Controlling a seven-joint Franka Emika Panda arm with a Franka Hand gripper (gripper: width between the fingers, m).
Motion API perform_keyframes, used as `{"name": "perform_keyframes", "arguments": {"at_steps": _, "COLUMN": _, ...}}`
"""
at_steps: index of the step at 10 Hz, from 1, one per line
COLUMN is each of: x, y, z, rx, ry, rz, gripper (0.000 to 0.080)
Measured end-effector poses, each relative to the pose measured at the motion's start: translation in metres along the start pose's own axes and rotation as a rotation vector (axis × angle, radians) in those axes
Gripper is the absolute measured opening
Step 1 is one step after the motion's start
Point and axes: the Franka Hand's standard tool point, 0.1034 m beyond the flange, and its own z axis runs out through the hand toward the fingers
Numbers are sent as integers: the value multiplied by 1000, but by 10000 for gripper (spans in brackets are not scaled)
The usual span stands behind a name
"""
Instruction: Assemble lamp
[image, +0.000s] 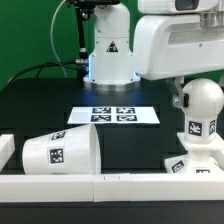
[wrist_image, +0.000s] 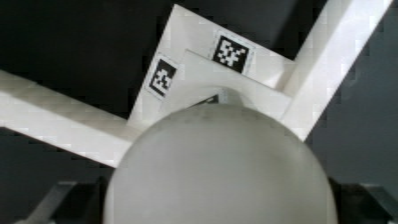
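The bulb (image: 205, 108) stands upright on the wedge-like base (image: 205, 160) at the exterior view's right, near the front rail. My gripper (image: 198, 92) comes down from above and straddles the bulb's round head, with one finger (image: 179, 96) showing beside it. In the wrist view the bulb head (wrist_image: 214, 160) fills the space between the dark fingers (wrist_image: 64, 202), which lie against its sides. The tagged base (wrist_image: 199, 62) shows beyond it. The tapered shade (image: 62, 152) lies on its side at the front left, apart from the gripper.
The marker board (image: 113, 115) lies flat mid-table in front of the robot's pedestal (image: 108, 55). A low white rail (image: 110, 186) runs along the table's front and turns at the corners; it also shows in the wrist view (wrist_image: 54, 108) around the base.
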Motion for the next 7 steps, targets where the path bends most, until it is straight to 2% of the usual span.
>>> {"name": "perform_keyframes", "arguments": {"at_steps": 4, "x": 2, "y": -1, "z": 0, "rx": -18, "ry": 20, "rz": 504, "gripper": 573}}
{"name": "perform_keyframes", "arguments": {"at_steps": 5, "x": 2, "y": 0, "z": 0, "rx": -6, "ry": 28, "rz": 658, "gripper": 573}}
{"name": "perform_keyframes", "arguments": {"at_steps": 7, "x": 1, "y": -1, "z": 2, "rx": 46, "ry": 27, "rz": 1026, "gripper": 574}}
